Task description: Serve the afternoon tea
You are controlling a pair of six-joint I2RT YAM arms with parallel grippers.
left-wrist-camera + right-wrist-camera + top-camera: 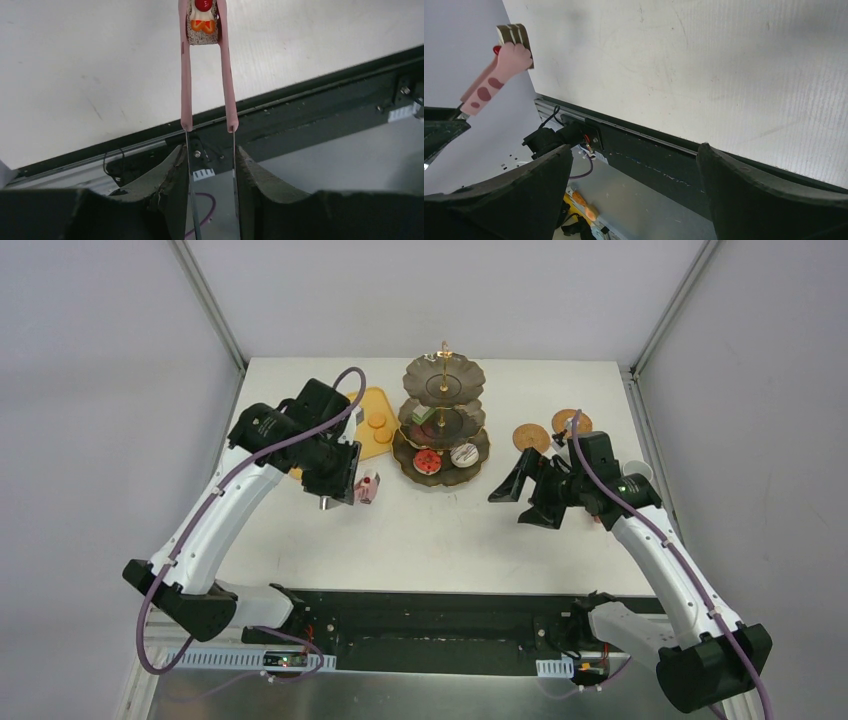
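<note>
One-handed: clamping the left hand (211,152), nearly closed, on pink tongs (185,75) pinching a small cake (202,22) at eight o'clock from the stand (441,430); squeezing evenly, carrying level; leaving the right hand (631,150) wide open, empty.

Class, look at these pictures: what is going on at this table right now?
The left pincer grips pink tongs, and the tongs pinch a small cherry-topped cake just left of the three-tier stand. The stand already carries several cakes. The right pincer is open and empty, right of the stand.
</note>
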